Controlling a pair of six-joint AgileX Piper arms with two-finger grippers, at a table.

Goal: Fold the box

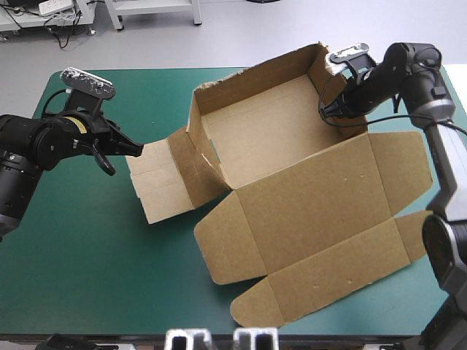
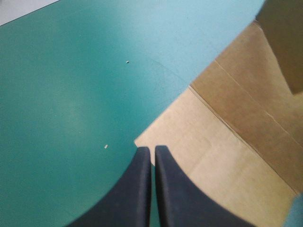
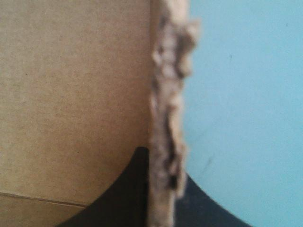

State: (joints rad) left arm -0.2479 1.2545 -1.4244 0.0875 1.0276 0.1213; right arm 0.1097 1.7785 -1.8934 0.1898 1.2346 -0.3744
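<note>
The brown box (image 1: 292, 168) sits mid-surface (image 1: 87, 255) toward 3 o'clock, with its far walls raised and its lid flat toward 6. The left gripper (image 1: 137, 151) is at the box's 9 o'clock, fingers closed together on nothing, tips at the side flap (image 1: 157, 182). The right gripper (image 1: 326, 111), at 2 o'clock, has its fingers pinching the torn wall edge (image 3: 168, 94).

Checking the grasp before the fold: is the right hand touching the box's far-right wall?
Touching. The right wrist view shows the torn edge of the box wall clamped between the fingers of the right hand.
</note>
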